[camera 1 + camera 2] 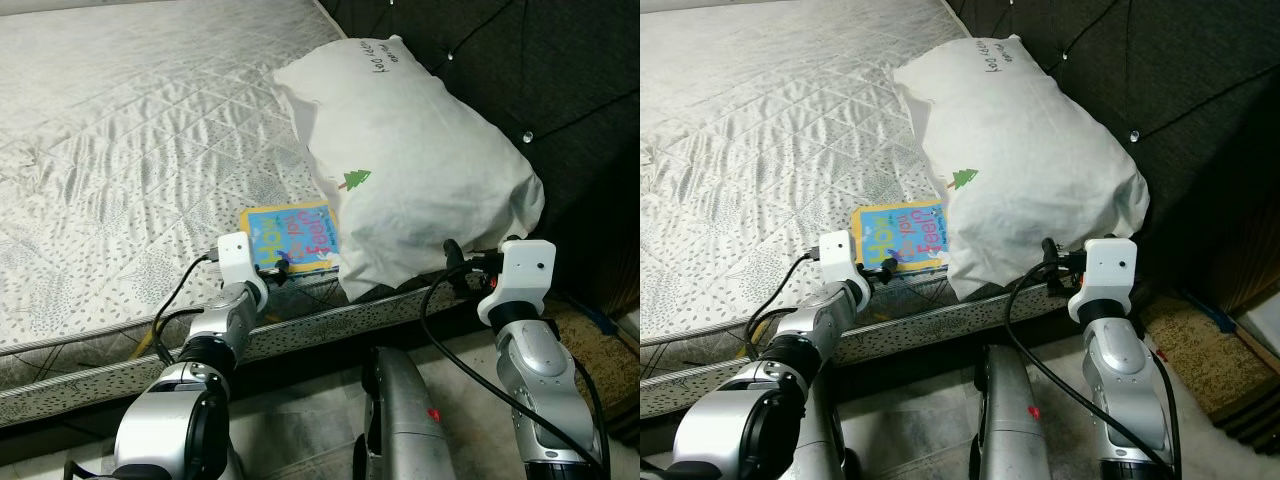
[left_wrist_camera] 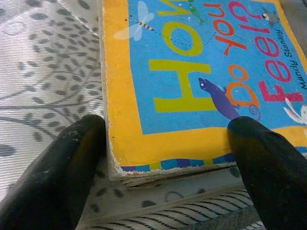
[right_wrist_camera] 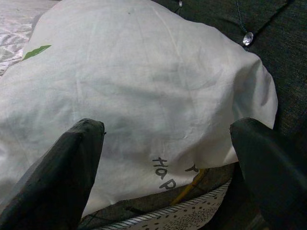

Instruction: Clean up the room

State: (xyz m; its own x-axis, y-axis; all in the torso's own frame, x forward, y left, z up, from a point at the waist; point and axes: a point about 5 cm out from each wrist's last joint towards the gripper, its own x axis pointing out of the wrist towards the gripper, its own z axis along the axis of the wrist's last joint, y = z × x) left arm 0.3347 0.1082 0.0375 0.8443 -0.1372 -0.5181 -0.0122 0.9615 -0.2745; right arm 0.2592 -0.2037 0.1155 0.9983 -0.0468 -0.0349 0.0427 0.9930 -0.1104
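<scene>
Yellow-bordered blue picture book (image 1: 289, 238) lies flat on the quilted mattress (image 1: 120, 150), right at the near edge, its right side partly under the white pillow (image 1: 410, 170). Left gripper (image 2: 163, 153) sits at the book's near edge, fingers (image 2: 57, 167) spread apart; one is beside the worn corner, on the mattress, and the other overlaps the cover's near border. Nothing is clamped. Right gripper (image 3: 165, 167) faces the pillow's near side, fingers (image 3: 62, 167) wide apart, holding nothing. Pillow leans on the dark tufted headboard (image 1: 560, 90) and overhangs the mattress edge. Open mattress stretches off to the robot's left and away from it. Floor (image 1: 310, 420) below the bed frame is pale; a brown mat (image 1: 600, 360) lies by the right arm. No containers to be seen.
</scene>
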